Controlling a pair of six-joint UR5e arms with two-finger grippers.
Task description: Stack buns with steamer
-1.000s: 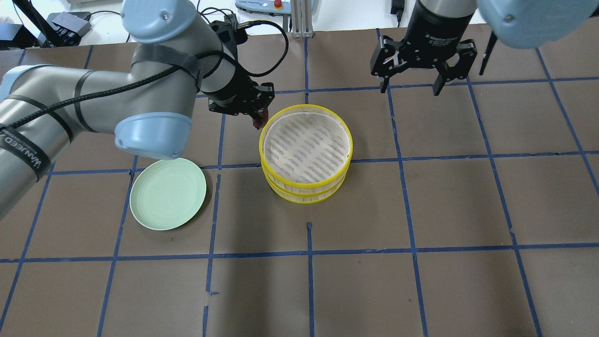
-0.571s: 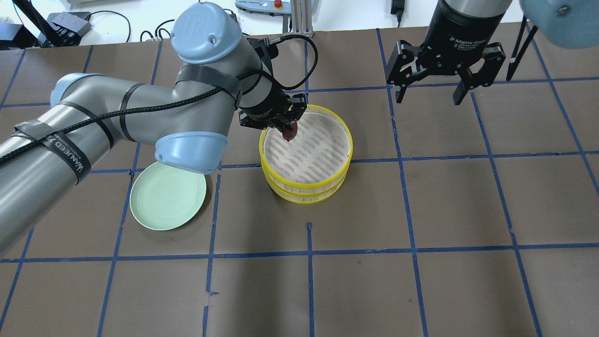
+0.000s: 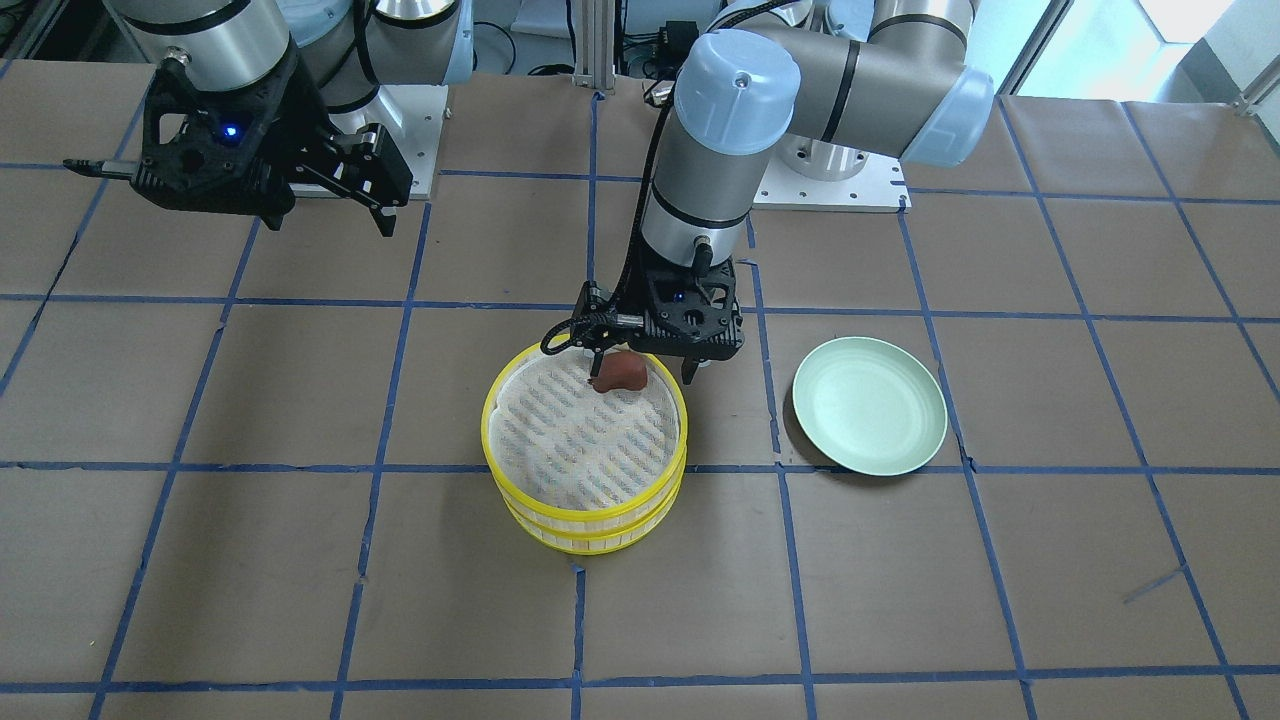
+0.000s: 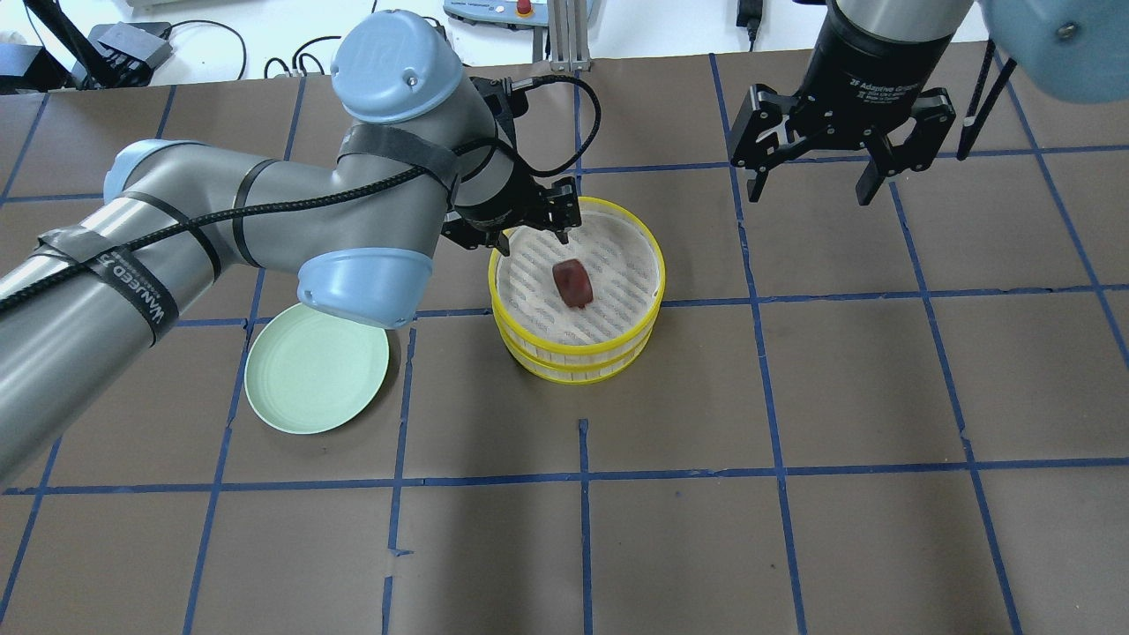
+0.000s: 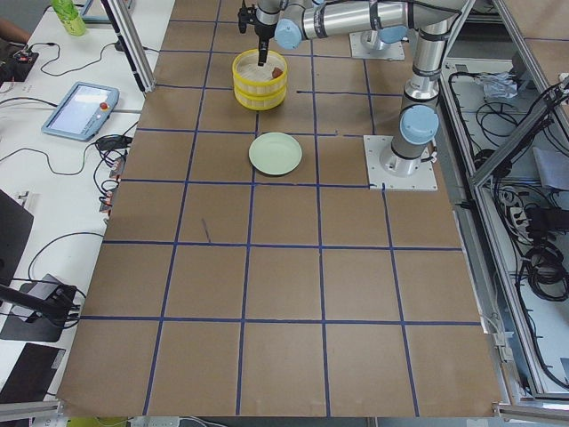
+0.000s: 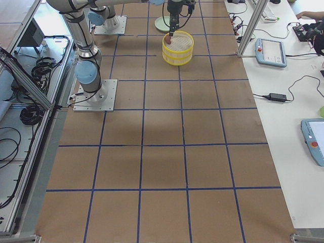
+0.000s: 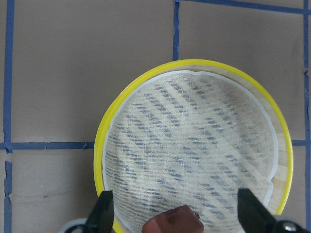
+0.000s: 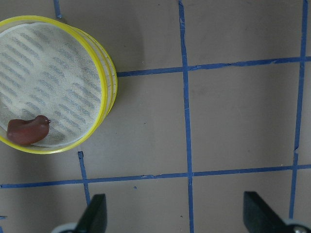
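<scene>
The reddish-brown bun [image 4: 573, 282] lies on the cloth liner inside the top tier of the yellow steamer [image 4: 527, 360], free of any gripper. It also shows in the front view [image 3: 620, 372] and the right wrist view [image 8: 26, 131]. My left gripper [image 4: 532, 240] is open just above the steamer's far-left rim, close behind the bun. In the left wrist view its fingers [image 7: 102, 213] stand wide apart with the bun [image 7: 172, 221] low between them. My right gripper [image 4: 810, 196] is open and empty, high over the table right of the steamer. The white bun is out of view.
A pale green plate [image 4: 316, 366] lies bare on the table left of the steamer, partly under my left arm's elbow. The brown table has blue tape grid lines. Cables and devices lie past the far edge.
My left gripper moved right over the steamer, opened and let go of the reddish-brown bun, which now lies on the liner. My right gripper shifted slightly right.
</scene>
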